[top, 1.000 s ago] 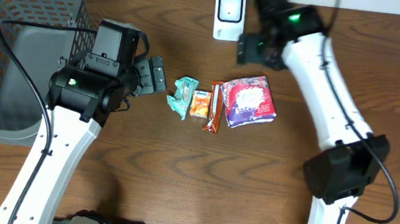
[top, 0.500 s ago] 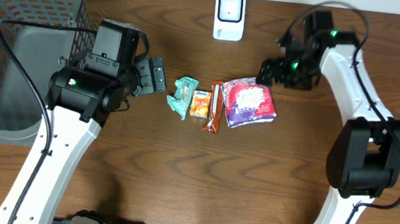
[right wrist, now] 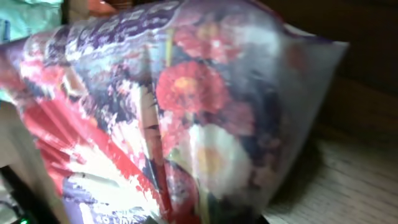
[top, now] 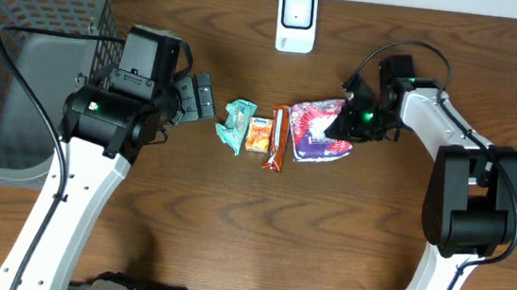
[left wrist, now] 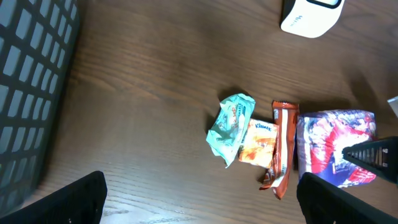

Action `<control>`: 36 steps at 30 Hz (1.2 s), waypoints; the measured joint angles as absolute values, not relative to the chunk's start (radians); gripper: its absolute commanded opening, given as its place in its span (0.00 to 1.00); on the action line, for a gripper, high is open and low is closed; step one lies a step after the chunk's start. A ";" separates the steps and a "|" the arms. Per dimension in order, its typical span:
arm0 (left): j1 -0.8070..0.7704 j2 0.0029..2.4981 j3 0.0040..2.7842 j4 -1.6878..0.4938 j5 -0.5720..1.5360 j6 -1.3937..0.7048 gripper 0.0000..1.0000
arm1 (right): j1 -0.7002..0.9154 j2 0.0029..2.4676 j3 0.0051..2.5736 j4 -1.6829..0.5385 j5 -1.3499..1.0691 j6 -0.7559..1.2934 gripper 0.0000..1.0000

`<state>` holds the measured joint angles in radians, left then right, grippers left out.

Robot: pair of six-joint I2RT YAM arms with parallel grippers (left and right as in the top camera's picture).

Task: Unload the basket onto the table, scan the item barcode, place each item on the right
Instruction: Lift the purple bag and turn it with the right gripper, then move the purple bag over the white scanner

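Little accomplished yet, apparently. Noted right gripper (top: pixel 348 125) pressed shut on purple-and-red floral plastic pouch (top: pixel 312 131), lying near middle of wooden table (top: pixel 231 228). Noted left gripper (top: pixel 204 97) spread wide, empty, toward left edge. Outstanding: lifting pouch, scanning at white box-shaped scanner (top: pixel 296 20) at far edge.

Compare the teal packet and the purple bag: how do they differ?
Size: the teal packet is clearly smaller than the purple bag. Look: the teal packet is crumpled and mostly teal; the purple bag carries a red flower print. State: the right gripper is shut on the purple bag's right edge; the teal packet lies untouched. Both are soft packs in one row on the table.
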<state>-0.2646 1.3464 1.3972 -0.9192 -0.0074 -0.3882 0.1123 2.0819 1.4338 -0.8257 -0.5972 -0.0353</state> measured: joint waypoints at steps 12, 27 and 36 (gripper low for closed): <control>-0.265 1.346 1.397 -0.920 -0.007 -0.388 0.98 | 0.110 2.027 1.670 -0.644 -0.619 0.141 0.01; -0.265 1.346 1.397 -0.919 -0.007 -0.388 0.98 | 0.291 2.105 1.699 -0.021 -0.298 0.620 0.01; -0.265 1.346 1.397 -0.919 -0.007 -0.388 0.98 | 0.258 2.162 1.699 -0.049 -0.227 0.620 0.01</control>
<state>-0.2646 1.3464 1.3972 -0.9192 -0.0074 -0.3882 0.2584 2.1616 1.6985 -0.0486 -0.2268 0.6197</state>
